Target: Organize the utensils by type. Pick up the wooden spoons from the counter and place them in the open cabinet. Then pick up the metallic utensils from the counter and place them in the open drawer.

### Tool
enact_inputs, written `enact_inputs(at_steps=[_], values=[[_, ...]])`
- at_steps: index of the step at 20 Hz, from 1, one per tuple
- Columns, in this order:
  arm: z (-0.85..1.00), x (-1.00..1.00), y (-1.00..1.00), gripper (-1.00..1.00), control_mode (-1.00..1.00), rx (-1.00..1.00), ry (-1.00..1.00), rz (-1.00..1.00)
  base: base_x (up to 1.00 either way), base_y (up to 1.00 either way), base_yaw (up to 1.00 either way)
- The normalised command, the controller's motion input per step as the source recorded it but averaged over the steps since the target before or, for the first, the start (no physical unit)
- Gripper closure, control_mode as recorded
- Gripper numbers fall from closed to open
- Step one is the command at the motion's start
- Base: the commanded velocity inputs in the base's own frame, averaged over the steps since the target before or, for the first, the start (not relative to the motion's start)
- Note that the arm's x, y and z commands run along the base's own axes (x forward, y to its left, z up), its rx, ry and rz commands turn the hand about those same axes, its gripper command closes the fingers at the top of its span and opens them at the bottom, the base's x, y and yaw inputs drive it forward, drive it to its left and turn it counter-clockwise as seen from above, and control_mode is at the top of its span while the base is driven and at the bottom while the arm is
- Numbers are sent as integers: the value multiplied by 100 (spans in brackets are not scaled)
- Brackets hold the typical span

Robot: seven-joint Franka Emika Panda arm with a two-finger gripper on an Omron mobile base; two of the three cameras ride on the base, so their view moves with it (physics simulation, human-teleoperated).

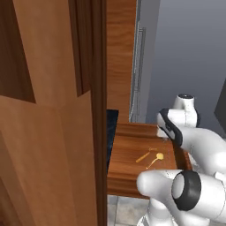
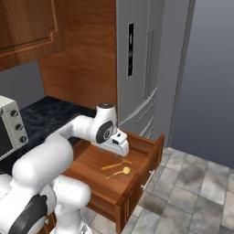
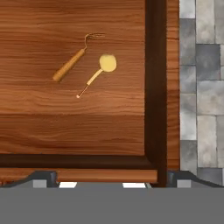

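The open drawer (image 3: 151, 87) shows its wooden floor in the hand view, with two utensils lying on it. One is a small golden spoon (image 3: 101, 69). The other, just left of it, has an orange-brown handle and a thin wire hook (image 3: 69, 65). They also lie side by side in the drawer (image 1: 132, 145) as the spoon (image 1: 156, 160) and the hooked utensil (image 1: 142, 157). My gripper (image 3: 111, 178) hangs above the drawer's near part, open, with nothing between its fingertips (image 3: 42, 176). From the right it hovers as the gripper (image 2: 119, 151) over the spoon (image 2: 122, 171). The wooden spoons are out of view.
A tall open cabinet door (image 1: 48, 132) stands close on the left. The dark counter (image 2: 41, 119) carries a toaster oven (image 2: 9, 130). A grey fridge (image 2: 146, 68) rises behind the drawer. Tiled floor (image 2: 196, 183) lies to the right of the drawer front (image 2: 141, 183).
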Motion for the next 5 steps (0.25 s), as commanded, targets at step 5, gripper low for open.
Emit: enact_inputs(at_steps=[5], values=[[70, -41, 14, -100, -100, 0, 0, 21, 0, 0, 0]])
